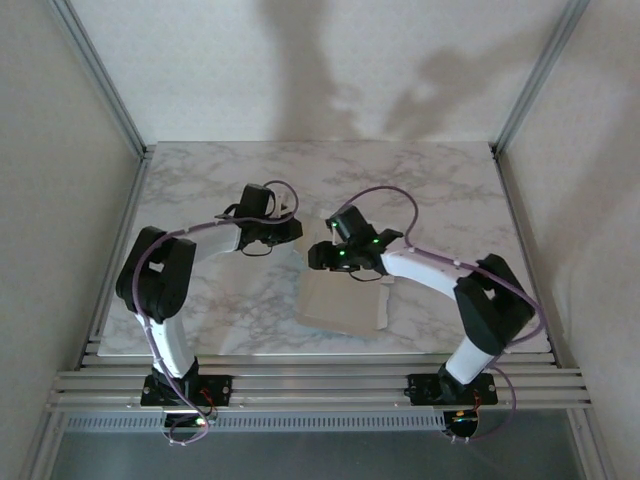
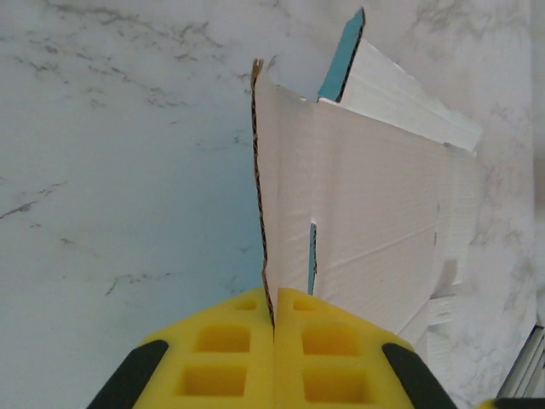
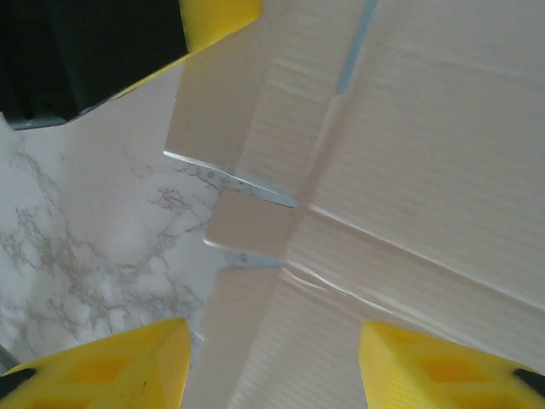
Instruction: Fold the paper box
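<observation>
The paper box [image 1: 342, 305] lies as a flat card on the marble table [image 1: 200, 190], pale face up, between the two arms. In the left wrist view its pale face [image 2: 366, 196] runs away from the camera, and a turquoise flap [image 2: 344, 56] stands up at the far end. My left gripper [image 2: 274, 313] is shut on the card's near edge, the yellow pads [image 2: 213, 358] pressed together on it. From above, that gripper [image 1: 297, 232] sits just left of the right one. My right gripper [image 3: 272, 366] stands open over the creased card [image 3: 409, 170] and its side tabs [image 3: 251, 226], with nothing pinched.
The marble table is framed by aluminium rails [image 1: 320, 385] at the near edge and white walls with corner posts [image 1: 100, 75] on the other sides. The two grippers are close together near the table's middle; the left one's yellow finger [image 3: 217, 21] shows at the right wrist view's top.
</observation>
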